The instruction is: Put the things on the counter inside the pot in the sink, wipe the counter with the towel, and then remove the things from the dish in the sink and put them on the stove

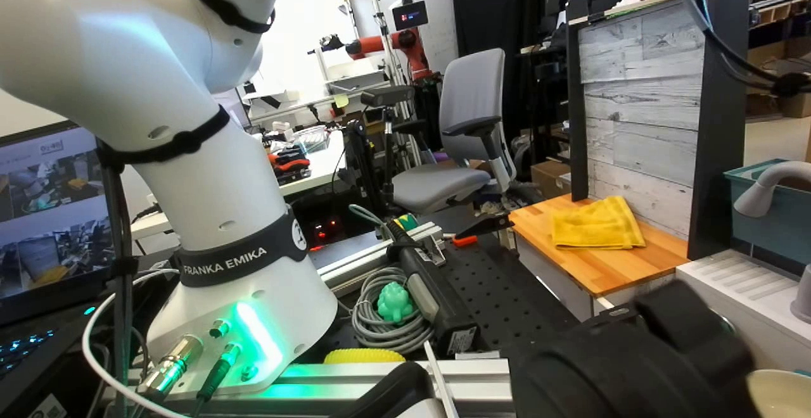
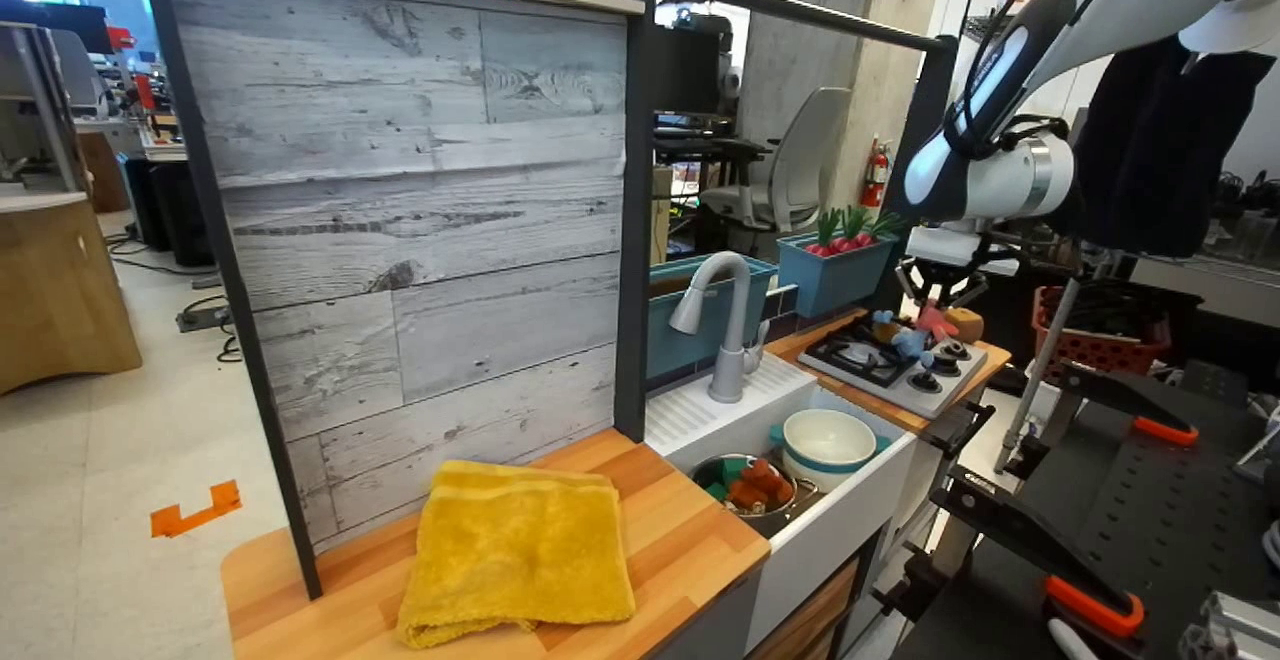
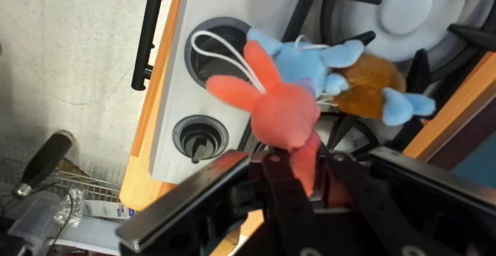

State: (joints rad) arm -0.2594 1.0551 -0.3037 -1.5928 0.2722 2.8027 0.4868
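Note:
My gripper [image 3: 304, 157] is shut on a pink bunny plush [image 3: 285, 112], with its body between the fingers, over the stove [image 2: 957, 387]. In an exterior view, the gripper [image 2: 945, 295] points down with the bunny [image 2: 936, 322] below it. A blue plush [image 3: 302, 64] and a brown plush [image 3: 368, 85] with light blue parts lie on the stove. The yellow towel [image 2: 525, 545] lies folded on the wooden counter [image 2: 690, 530]. The metal pot [image 2: 770, 523] in the sink [image 2: 845, 545] holds green and orange-brown things. A white and teal dish [image 2: 828, 438] sits beside it.
A grey faucet [image 2: 733, 360] rises behind the sink. Blue planters, one with radishes [image 2: 835, 280], hang behind the sink and stove. A tan rounded thing [image 2: 965, 324] shows beside the bunny. A grey wood-look panel [image 2: 420, 190] stands behind the counter.

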